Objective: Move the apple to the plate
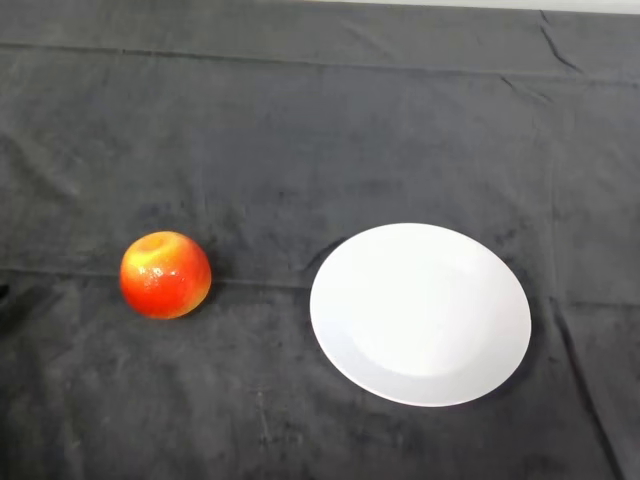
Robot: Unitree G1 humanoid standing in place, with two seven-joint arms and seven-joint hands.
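A red and yellow apple (165, 274) sits upright on the dark cloth at the left of the head view. A white round plate (420, 312) lies on the cloth to the right of the apple, a short gap apart from it. Nothing lies on the plate.
The dark cloth (320, 120) covers the whole table, with a few creases. The table's far edge runs along the top of the view.
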